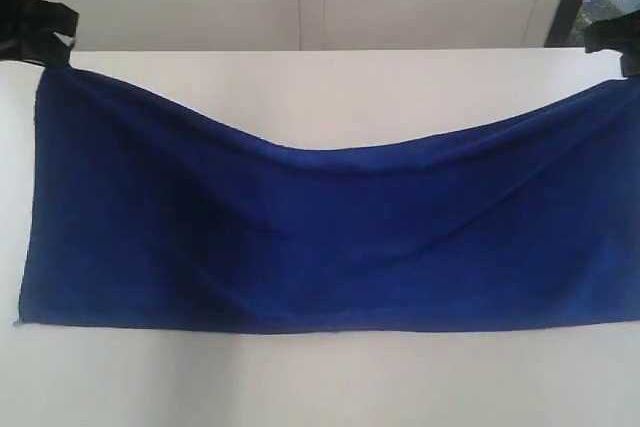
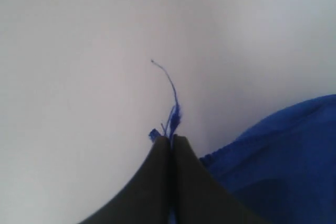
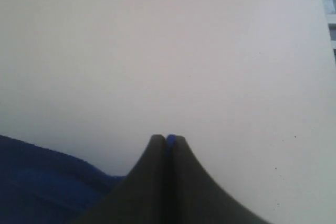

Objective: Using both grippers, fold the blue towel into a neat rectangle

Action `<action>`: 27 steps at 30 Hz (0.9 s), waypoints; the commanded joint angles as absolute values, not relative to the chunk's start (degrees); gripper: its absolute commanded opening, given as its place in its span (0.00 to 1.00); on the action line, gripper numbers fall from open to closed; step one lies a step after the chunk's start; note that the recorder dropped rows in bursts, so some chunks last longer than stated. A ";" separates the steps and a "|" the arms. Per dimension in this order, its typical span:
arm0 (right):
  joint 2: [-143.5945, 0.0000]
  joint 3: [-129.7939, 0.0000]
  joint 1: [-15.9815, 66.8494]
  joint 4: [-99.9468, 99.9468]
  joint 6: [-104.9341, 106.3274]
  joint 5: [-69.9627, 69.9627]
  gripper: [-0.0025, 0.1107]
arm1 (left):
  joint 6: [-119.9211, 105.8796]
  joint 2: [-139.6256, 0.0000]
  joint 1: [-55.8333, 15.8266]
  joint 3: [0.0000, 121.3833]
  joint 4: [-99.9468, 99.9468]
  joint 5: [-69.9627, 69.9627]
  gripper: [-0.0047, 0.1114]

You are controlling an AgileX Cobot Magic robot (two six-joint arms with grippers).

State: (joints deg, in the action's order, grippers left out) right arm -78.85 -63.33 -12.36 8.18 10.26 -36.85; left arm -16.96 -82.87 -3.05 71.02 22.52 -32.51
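In the exterior view, the blue towel is held up over the white desk with its long side running left to right. The left claw holds the far left corner and the right claw holds the far right corner. Both corners are lifted high, so the far edge dips down in the middle. The near edge hangs down, on the side away from both claws. Each claw is at its own end, so neither arm is nearer to the towel than the other. The next move is likely to bring the whole towel toward the camera, with both claws going the same way together. In the left wrist view, the left claw is pinched tight on the towel corner. A loose thread sticks out past its tips, and the rest of the towel lies off to one side. In the right wrist view, the right claw is pinched tight too, with a bit of blue showing between its tips and more towel behind it.
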 commanded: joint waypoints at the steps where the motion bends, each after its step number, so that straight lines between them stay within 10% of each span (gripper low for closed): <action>1: -66.83 -59.12 -12.69 7.97 8.78 -39.57 0.02 | -16.25 -70.37 -2.93 65.55 22.67 -36.49 0.04; 16: -31.60 -56.00 -12.69 3.95 4.03 -58.93 0.02 | -5.00 -37.21 -2.93 60.75 12.60 -55.60 0.04; 27: -46.49 -53.42 -12.69 2.94 1.91 -48.89 0.02 | -0.88 -48.23 -2.93 57.76 10.39 -48.43 0.04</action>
State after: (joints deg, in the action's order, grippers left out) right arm -41.76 -55.29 -12.36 3.80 2.63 -54.34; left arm -1.61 -43.05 -3.05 59.90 9.60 -52.99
